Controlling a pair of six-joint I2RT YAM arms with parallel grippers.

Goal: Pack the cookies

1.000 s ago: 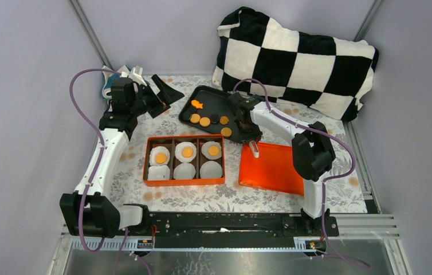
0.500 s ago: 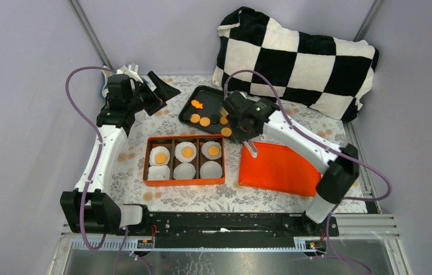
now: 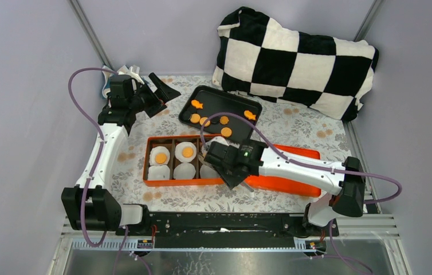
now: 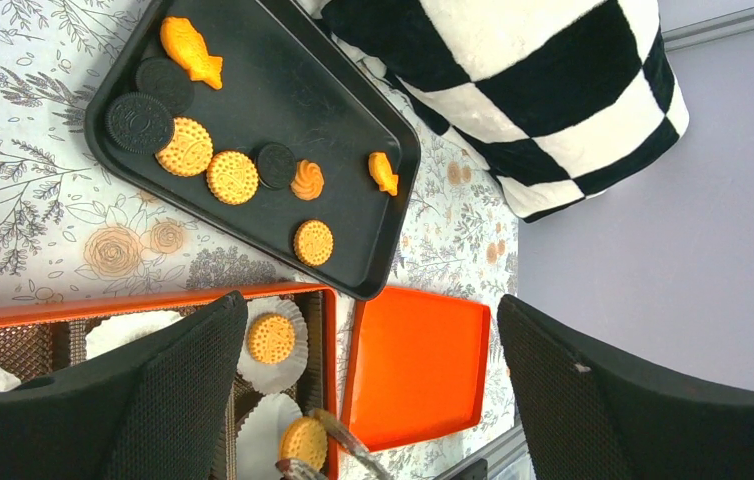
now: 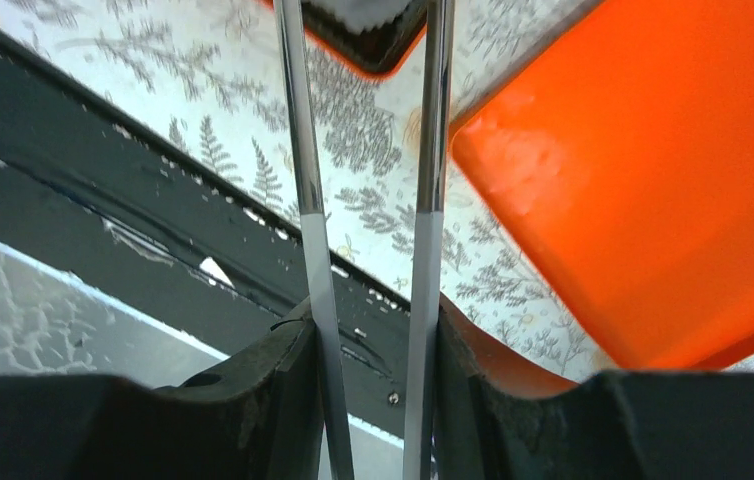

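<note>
Several orange cookies point(image 3: 204, 121) lie on the black tray point(image 3: 234, 97), also in the left wrist view point(image 4: 232, 177), among them a fish shape point(image 4: 191, 50). The orange box point(image 3: 146, 160) holds white paper cups; cups with cookies point(image 3: 160, 157) show at the back. My right gripper point(image 3: 234, 172) is shut on metal tongs point(image 5: 303, 180) over the box's right column. In the left wrist view the tongs point(image 4: 348, 445) pinch a round cookie point(image 4: 303, 442) above the near right cup. My left gripper point(image 3: 159, 97) is open and empty, raised at the back left.
An orange lid point(image 3: 294, 172) lies flat right of the box, partly under my right arm. Dark round cookies point(image 4: 139, 122) share the tray. A checkered pillow point(image 3: 299, 57) is at the back right. The black base rail point(image 5: 103, 200) runs along the near edge.
My right arm has swung with the tongs from the black tray to the near right part of the box. The left arm has barely moved.
</note>
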